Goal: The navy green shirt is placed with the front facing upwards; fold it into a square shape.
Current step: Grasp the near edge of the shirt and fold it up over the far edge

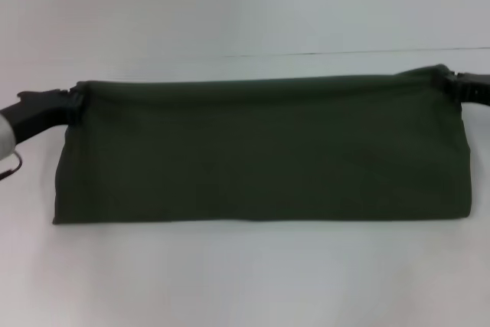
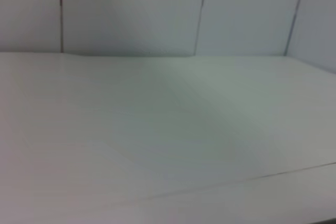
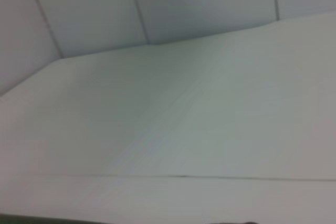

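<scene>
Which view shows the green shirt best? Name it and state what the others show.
The head view. It shows the whole navy green shirt as a wide band, plain side out, with the left gripper and right gripper at its top corners. The left wrist view shows only the white table; the right wrist view shows, at most, a dark sliver.

A pale white tabletop (image 1: pixel 245 281) carries the navy green shirt (image 1: pixel 260 151), whose lower folded edge rests on it in a wide band; a thin seam line crosses the far surface.
</scene>
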### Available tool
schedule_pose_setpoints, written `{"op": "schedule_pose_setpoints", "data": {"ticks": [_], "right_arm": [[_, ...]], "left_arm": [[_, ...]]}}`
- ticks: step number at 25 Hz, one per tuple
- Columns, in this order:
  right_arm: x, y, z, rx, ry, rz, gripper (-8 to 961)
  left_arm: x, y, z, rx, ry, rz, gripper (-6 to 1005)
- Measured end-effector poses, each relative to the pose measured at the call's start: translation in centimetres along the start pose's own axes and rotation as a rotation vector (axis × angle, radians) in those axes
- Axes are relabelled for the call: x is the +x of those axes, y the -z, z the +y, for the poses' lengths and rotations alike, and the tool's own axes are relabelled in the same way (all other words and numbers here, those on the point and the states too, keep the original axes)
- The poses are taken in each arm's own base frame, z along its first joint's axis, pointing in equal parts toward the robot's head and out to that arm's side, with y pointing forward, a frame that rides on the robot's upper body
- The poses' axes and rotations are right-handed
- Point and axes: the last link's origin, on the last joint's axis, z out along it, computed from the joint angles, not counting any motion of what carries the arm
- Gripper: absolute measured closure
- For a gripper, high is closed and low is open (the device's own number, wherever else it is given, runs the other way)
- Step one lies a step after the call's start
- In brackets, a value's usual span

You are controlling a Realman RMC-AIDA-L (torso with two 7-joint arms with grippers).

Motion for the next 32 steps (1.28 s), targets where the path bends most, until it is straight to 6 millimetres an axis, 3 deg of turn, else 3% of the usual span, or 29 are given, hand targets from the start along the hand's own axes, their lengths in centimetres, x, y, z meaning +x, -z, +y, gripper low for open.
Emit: {"op": "schedule_pose_setpoints", "data": {"ticks": [6,11,25,29,32], "right_arm": [[-1.3,-1.9,0.2,0.068,0.027,-0.001,887],[-1.2,-3.5,0.7,0.103,0.05,0.029,886],[-0.6,-5.3,1.4,0.167,0.074,0.055,868],[-0.7,-5.4,1.5,0.166,0.076,0.053,792],[-0.8,-5.2,1.4,0.163,0.073,0.05,650]], "left_arm": [[1.4,-3.0,0.5,0.088,-0.062,-0.059,947],[2.1,-4.4,0.5,0.161,-0.101,-0.092,946],[2.4,-4.8,0.4,0.216,-0.045,-0.069,944],[2.3,-4.9,0.7,0.21,-0.037,-0.064,769],[2.3,-4.9,0.7,0.212,-0.016,-0.051,641]]}}
